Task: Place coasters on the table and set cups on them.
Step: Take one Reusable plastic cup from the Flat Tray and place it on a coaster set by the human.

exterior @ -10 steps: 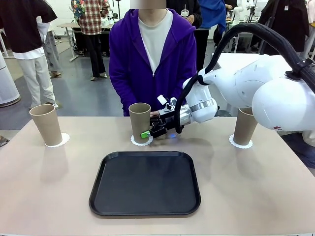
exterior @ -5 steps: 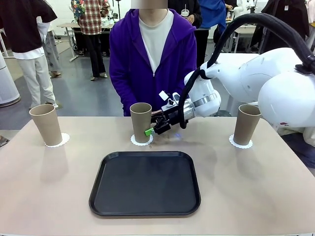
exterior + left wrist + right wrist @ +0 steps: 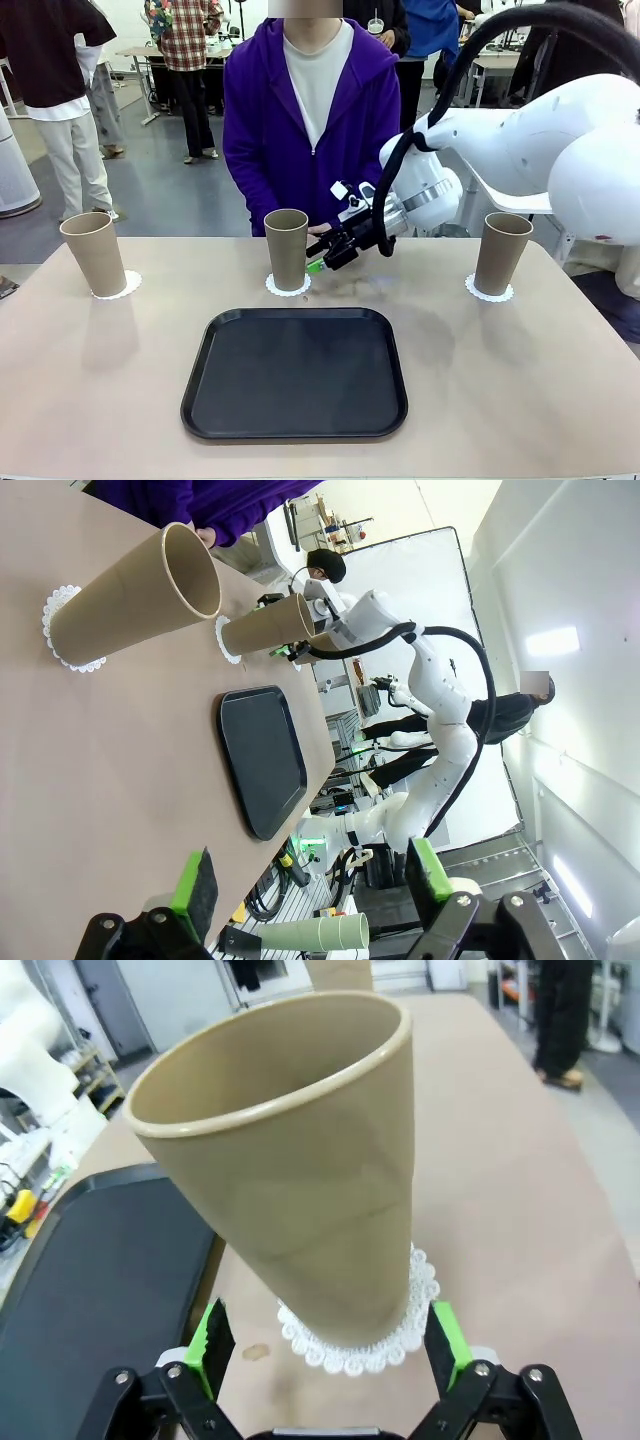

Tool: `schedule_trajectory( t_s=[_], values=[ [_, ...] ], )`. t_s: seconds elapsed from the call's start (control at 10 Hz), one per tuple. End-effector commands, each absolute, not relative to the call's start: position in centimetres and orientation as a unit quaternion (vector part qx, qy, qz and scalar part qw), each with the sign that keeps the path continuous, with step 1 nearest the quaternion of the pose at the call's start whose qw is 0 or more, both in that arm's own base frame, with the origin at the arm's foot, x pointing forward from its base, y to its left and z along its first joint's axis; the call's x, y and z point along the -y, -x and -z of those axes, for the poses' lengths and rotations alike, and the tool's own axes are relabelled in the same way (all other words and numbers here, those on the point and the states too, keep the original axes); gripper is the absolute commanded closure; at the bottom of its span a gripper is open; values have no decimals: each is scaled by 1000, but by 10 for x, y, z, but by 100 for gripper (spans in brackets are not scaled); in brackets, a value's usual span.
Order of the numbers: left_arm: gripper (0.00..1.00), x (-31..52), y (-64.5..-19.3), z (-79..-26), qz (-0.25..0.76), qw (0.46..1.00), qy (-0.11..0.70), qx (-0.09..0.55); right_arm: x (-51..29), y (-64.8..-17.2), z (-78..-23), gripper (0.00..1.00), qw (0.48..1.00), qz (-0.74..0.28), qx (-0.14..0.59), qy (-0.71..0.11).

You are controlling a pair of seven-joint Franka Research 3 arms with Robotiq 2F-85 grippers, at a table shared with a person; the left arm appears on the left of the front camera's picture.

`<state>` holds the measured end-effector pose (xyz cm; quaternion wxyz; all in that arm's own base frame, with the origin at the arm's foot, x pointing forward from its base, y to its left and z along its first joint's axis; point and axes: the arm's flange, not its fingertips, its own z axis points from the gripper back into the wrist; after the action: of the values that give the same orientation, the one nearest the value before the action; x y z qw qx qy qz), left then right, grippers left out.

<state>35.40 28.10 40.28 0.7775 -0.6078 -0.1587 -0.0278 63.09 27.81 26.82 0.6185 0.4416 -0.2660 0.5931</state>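
Three tan cups stand on white lacy coasters on the beige table [image 3: 520,390]: the left cup [image 3: 93,252] on its coaster [image 3: 120,286], the middle cup [image 3: 287,248] on its coaster [image 3: 288,288], the right cup [image 3: 500,252] on its coaster [image 3: 489,292]. My right gripper [image 3: 318,263] hangs open just right of the middle cup, apart from it. In the right wrist view that cup [image 3: 300,1160] and coaster [image 3: 400,1320] sit beyond the spread green fingertips [image 3: 212,1336] of the right gripper [image 3: 328,1352]. My left gripper [image 3: 310,880] is open and holds nothing, far from the left cup [image 3: 140,595].
A black tray [image 3: 295,372] lies bare at the table's near middle. A person in a purple hoodie [image 3: 310,120] stands at the far edge behind the middle cup. Bare tabletop lies to either side of the tray.
My right gripper has drawn back from the middle cup, moving right and a little up, still open. The cup stays upright on its coaster.
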Motion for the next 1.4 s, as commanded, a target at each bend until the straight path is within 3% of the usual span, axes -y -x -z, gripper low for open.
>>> schedule_trajectory(
  t_s=[0.0,0.3,0.6,1.0,1.3],
  values=[
    [0,-282,-351,-404,32,777,608,161,-268,-605,-312,0,688,-576,225,-380],
    [0,-282,-351,-404,32,777,608,161,-261,-563,-393,0,812,-477,206,-265],
    [0,-282,-351,-404,32,777,608,161,-276,-524,-450,0,873,-431,168,-157],
    [0,-282,-351,-404,32,777,608,161,-310,-477,-511,0,902,-404,133,-74],
    [0,-282,-351,-404,32,777,608,161,-304,-476,-507,0,918,-387,64,-57]
  ],
)
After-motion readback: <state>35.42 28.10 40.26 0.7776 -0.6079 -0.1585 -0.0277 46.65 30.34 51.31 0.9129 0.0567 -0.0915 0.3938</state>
